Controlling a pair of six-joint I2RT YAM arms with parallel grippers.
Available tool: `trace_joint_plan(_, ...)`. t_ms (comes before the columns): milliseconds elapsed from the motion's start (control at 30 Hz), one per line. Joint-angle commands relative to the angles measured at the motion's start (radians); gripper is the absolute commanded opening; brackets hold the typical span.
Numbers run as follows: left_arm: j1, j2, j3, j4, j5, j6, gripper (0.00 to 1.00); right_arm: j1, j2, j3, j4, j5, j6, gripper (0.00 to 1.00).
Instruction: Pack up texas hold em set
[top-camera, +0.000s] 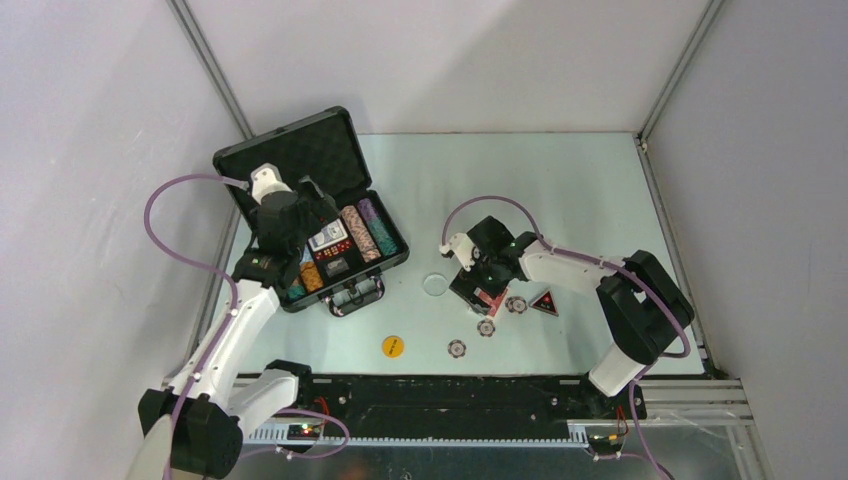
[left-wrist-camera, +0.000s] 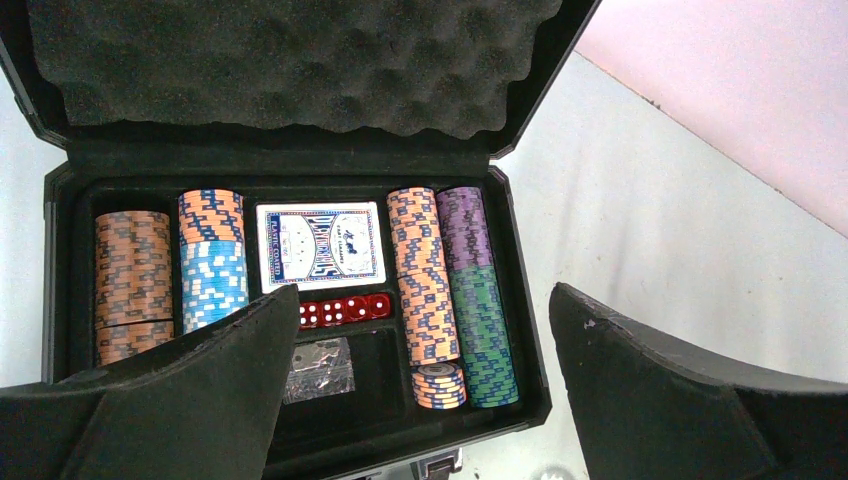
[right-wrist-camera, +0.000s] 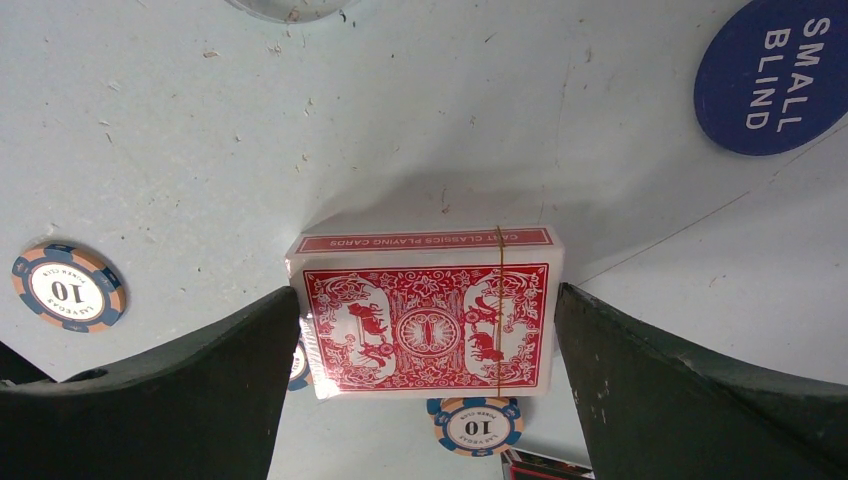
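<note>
Two empty grippers spread wide, red deck (right-wrist-camera: 425, 320) between fingers of right gripper (right-wrist-camera: 428, 292), left gripper (left-wrist-camera: 422, 295) over open case (left-wrist-camera: 280, 160) holding chips (left-wrist-camera: 430, 270), blue deck (left-wrist-camera: 322, 245), dice (left-wrist-camera: 345, 309)

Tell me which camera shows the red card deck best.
Right wrist: the red card deck lies flat, unobstructed, its printed back sharp. Top external shows only a red sliver of it beneath the right gripper. Left wrist misses it.

The pale table (top-camera: 560, 180) bears an open black hard briefcase (top-camera: 290, 150) far left, clear round disc (top-camera: 436, 284) centre, yellow round disc (top-camera: 393, 346) nearer, striped poker chips (top-camera: 457, 348) and red card deck (right-wrist-camera: 428, 322) right.
</note>
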Motion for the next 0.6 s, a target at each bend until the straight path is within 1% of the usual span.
trace_joint_plan(0,-0.005,-0.005,0.019,0.014,0.011,0.014,1.0,0.007,0.053,-0.017,-0.028,-0.007,0.008,0.96)
trace_joint_plan(100,-0.004,-0.008,0.019,0.014,0.01,0.014,1.0,0.004,0.043,-0.017,-0.019,0.005,0.012,0.89)
trace_joint_plan(167,-0.004,-0.008,0.017,0.014,0.009,0.014,1.0,0.0,0.031,-0.017,-0.008,0.015,0.017,0.86)
trace_joint_plan(233,-0.004,-0.01,0.017,0.014,0.008,0.014,1.0,-0.003,0.016,-0.017,0.007,0.024,0.024,0.85)
trace_joint_plan(400,-0.004,-0.013,0.018,0.013,0.006,0.012,1.0,-0.011,-0.038,-0.016,0.062,0.026,0.051,0.86)
trace_joint_plan(567,-0.004,-0.017,0.018,0.015,0.01,0.01,1.0,-0.019,-0.06,0.016,0.073,-0.024,0.098,0.87)
